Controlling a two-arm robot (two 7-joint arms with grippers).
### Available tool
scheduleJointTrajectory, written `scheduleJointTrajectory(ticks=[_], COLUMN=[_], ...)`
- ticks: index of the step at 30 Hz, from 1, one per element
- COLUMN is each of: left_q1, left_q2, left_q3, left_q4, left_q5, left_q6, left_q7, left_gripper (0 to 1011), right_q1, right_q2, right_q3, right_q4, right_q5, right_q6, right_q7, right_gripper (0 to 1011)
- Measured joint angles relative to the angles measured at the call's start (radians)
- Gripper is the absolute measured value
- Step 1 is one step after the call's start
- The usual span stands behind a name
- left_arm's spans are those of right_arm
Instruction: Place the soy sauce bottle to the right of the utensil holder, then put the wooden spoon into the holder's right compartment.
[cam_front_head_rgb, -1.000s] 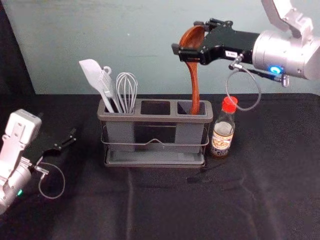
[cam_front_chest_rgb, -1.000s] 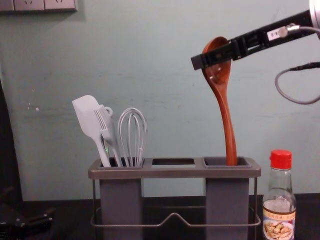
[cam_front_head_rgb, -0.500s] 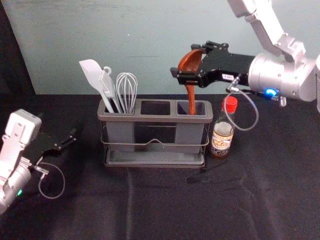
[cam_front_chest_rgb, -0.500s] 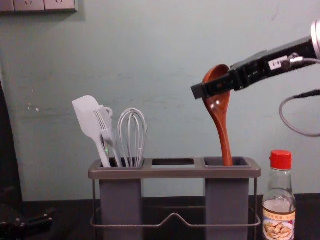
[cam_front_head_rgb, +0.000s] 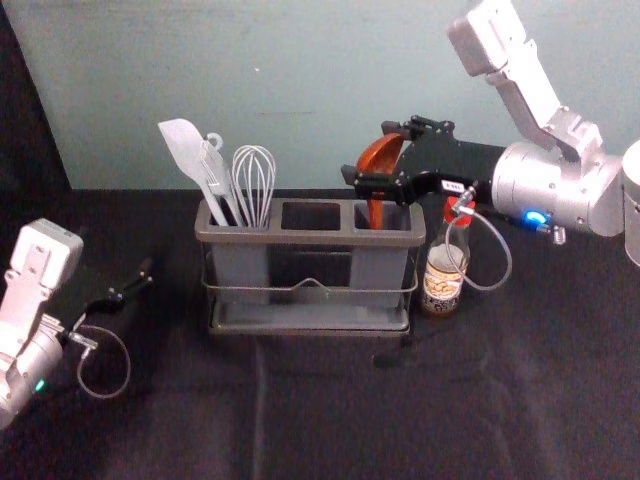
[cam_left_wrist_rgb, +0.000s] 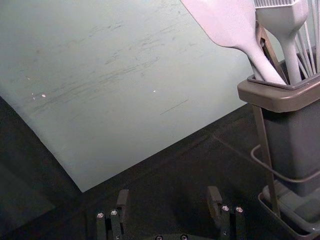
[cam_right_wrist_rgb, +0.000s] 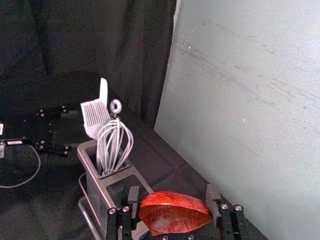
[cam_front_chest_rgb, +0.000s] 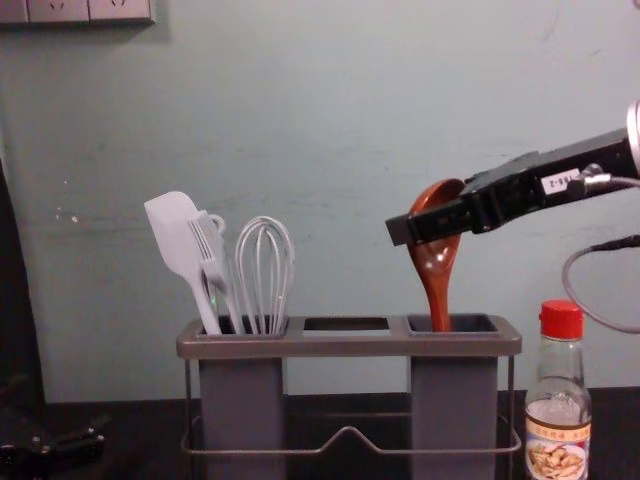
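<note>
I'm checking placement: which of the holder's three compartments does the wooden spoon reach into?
The right compartment, beside the soy sauce bottle: the spoon's handle enters it. The left compartment holds pale utensils; the middle, nothing.

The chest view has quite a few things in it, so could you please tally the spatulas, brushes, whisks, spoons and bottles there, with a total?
Spatula: 1
Brush: 1
Whisk: 1
Spoon: 1
Bottle: 1
Total: 5
</note>
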Motion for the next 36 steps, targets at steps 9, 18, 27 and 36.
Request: scheduleJointTrajectory(ticks=[9,18,27,36], left_q1=[0.0,0.0,0.0,0.0], left_q2=[0.0,0.0,0.0,0.0], left_q3=[0.0,0.0,0.0,0.0], left_q4=[0.0,0.0,0.0,0.0], left_q5=[0.0,0.0,0.0,0.0], left_q6=[0.0,0.0,0.0,0.0], left_q7=[0.0,0.0,0.0,0.0], left_gripper=[1011,1012,1011,1011], right_q1=[-0.011,-0.018,-0.019,-0.019], right_q2=[-0.004,-0.005,-0.008,-0.008], right_q3=[-0.002,-0.001,-0.001,-0.001], right_q4=[0.014,0.025,0.031,0.031], right_q5=[-0.007,-0.011,-0.012,-0.012], right_q6=[0.0,0.001,0.003,0.003], right_q7=[0.005,0.014,0.02,0.02], right_gripper=[835,835,835,835])
